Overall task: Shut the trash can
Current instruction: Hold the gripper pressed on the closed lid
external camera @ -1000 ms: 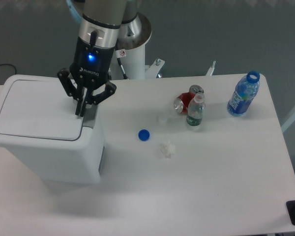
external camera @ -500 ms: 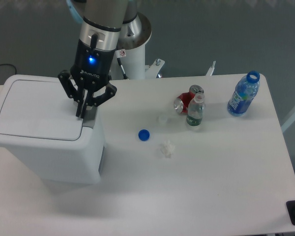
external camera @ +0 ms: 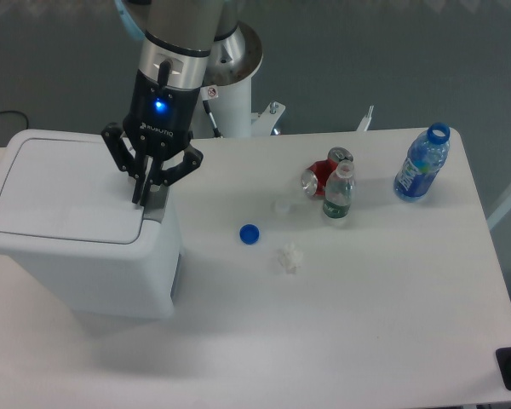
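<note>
The gripper (external camera: 140, 198), fingers pinched together, is still at the trash can (external camera: 77, 230); its lid looks shut now.

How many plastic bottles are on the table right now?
2: a blue bottle without cap near the table's far right edge, and a small clear bottle beside the red can.
</note>
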Action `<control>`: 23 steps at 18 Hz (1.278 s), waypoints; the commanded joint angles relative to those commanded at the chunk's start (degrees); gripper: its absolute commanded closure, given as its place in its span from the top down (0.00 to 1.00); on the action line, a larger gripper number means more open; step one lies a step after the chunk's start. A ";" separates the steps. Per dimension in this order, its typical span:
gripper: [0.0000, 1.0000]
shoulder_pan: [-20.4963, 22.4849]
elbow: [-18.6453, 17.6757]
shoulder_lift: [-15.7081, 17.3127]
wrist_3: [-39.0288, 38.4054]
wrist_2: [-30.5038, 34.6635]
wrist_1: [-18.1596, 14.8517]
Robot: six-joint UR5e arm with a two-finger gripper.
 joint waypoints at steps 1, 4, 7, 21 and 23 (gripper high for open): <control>0.17 0.00 -0.09 0.00 0.35 0.00 0.00; 0.17 0.00 -0.09 0.00 0.70 0.00 0.00; 0.17 0.00 -0.18 0.17 0.70 0.00 0.00; 0.17 0.00 -0.62 0.26 0.88 -0.09 -0.09; 0.17 -0.09 -0.62 0.26 0.88 -0.09 0.00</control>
